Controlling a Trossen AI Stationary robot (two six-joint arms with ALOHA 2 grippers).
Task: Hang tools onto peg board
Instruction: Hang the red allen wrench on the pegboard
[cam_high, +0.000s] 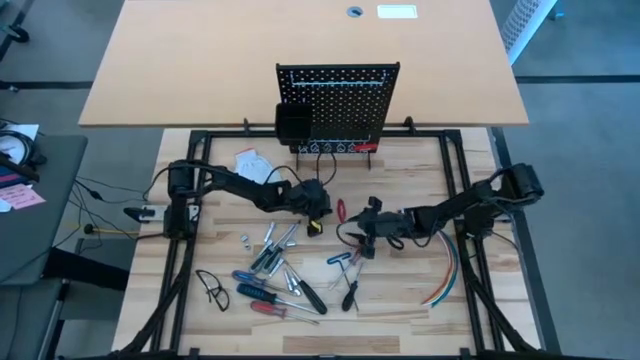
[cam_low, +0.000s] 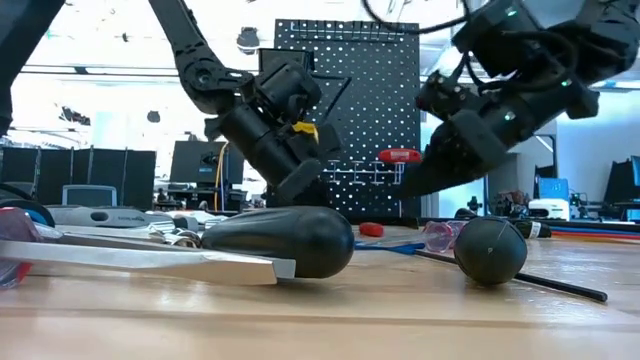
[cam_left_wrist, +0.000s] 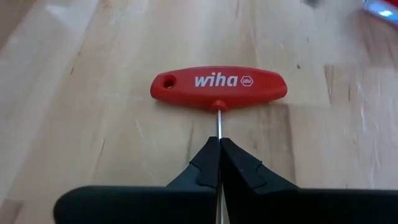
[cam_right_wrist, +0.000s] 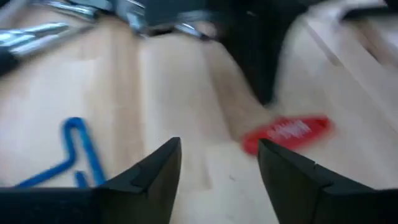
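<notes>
A red T-handle key (cam_left_wrist: 217, 87) marked "wiha" lies on the wooden table near its middle (cam_high: 340, 210), with my left gripper (cam_left_wrist: 219, 152) shut on its thin metal shaft. To its right, my right gripper (cam_right_wrist: 217, 165) hovers open over bare wood with nothing between its fingers. The red key (cam_right_wrist: 286, 134) lies ahead of it and a blue T-handle key (cam_right_wrist: 74, 149) to one side. Several screwdrivers and bits (cam_high: 275, 265) lie at the near left. The black peg board (cam_high: 338, 105) stands upright at the table's far edge. My left gripper pinches the key's bare metal shaft (cam_left_wrist: 218, 123) between its two fingers, a short way below the red handle. The fingers slant down from the table's left and lie along the shaft. The handle (cam_left_wrist: 186, 84) appears to rest flat on the table.
A white glove (cam_high: 255, 165) lies at the far left and a pair of glasses (cam_high: 210, 290) at the near left. Coloured cables (cam_high: 448, 272) curve along the right side. A black bin (cam_high: 293, 122) hangs on the peg board's left part. A large black-handled screwdriver (cam_low: 280, 240) lies close to the near edge.
</notes>
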